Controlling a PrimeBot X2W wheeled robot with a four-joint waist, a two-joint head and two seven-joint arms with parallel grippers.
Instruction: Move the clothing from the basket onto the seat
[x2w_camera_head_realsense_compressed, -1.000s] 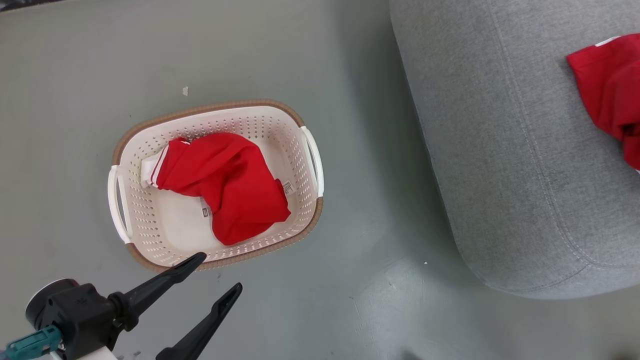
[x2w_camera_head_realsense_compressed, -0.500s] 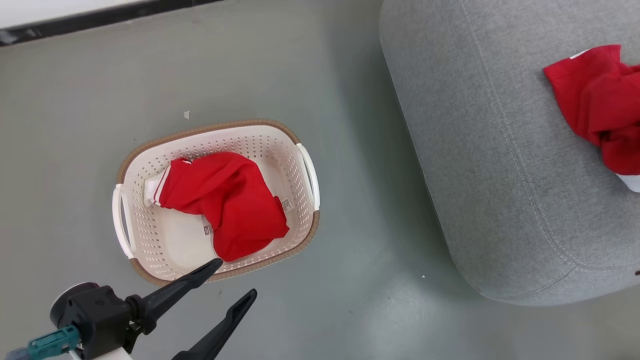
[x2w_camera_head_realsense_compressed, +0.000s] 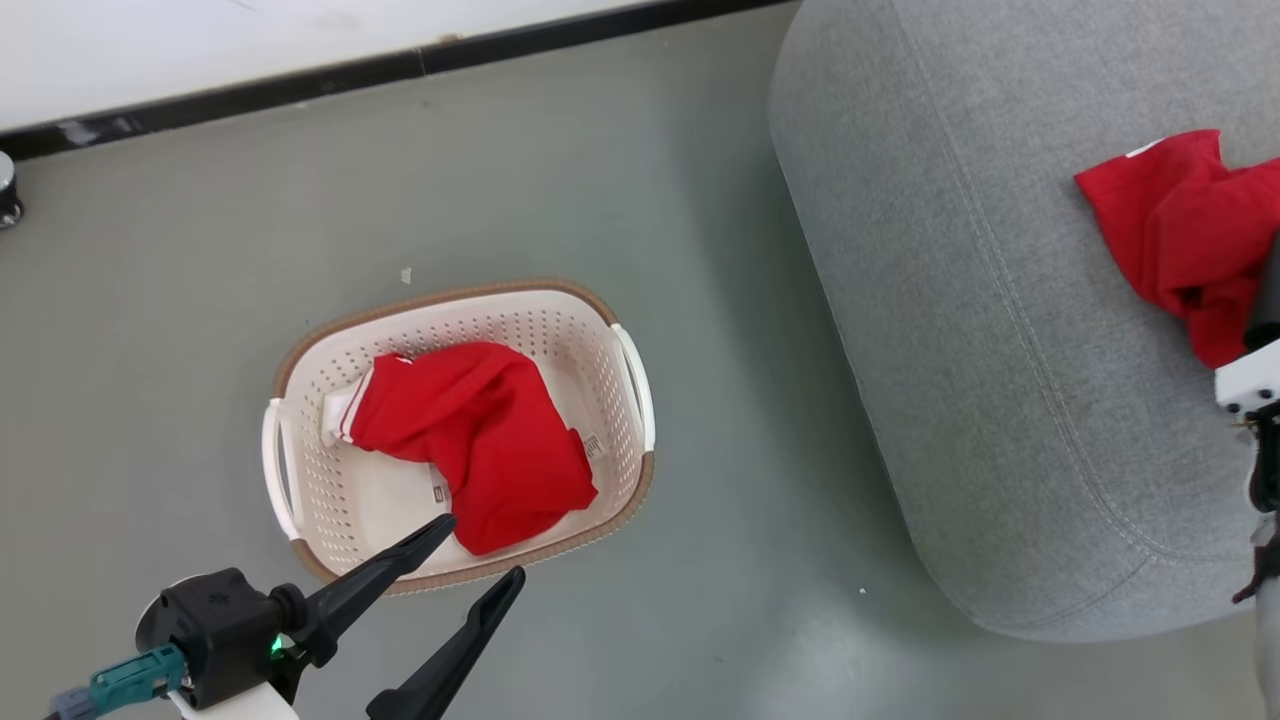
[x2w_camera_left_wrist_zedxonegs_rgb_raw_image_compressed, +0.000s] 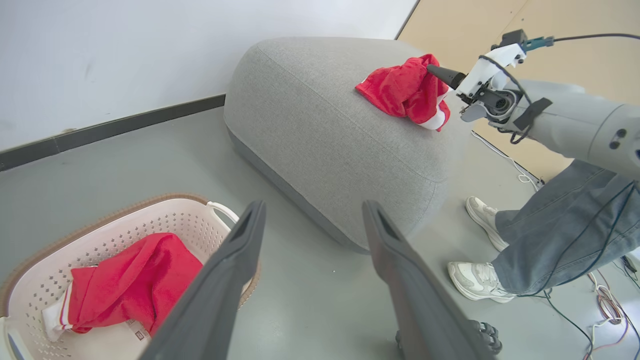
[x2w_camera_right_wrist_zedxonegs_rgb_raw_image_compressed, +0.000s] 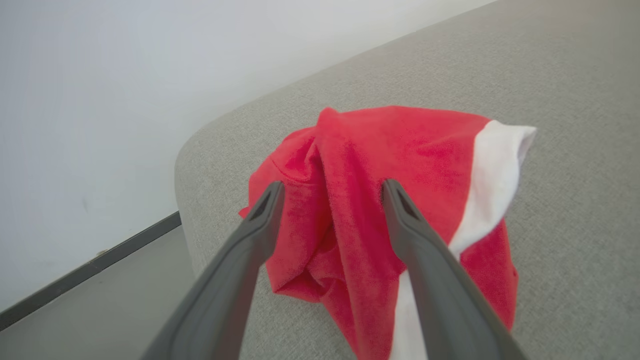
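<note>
seat (x2w_camera_head_realsense_compressed: 1000, 350) partly hidden behind right arm, basket (x2w_camera_left_wrist_zedxonegs_rgb_raw_image_compressed: 165, 220) cropped at corner, tag (x2w_camera_head_realsense_compressed: 594, 445) print illegible

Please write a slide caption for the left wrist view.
Open left gripper near the basket, which holds one red garment; the other red garment lies on the grey sofa.

Red clothing (x2w_camera_head_realsense_compressed: 480, 440) with white stripes, brown-rimmed cream perforated basket (x2w_camera_head_realsense_compressed: 312, 470), grey seat (x2w_camera_head_realsense_compressed: 950, 350).

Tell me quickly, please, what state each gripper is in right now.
Left gripper: open, holding nothing, at the basket's near rim.
Right gripper: open, gripping nothing, fingers astride the red garment lying on the sofa.
</note>
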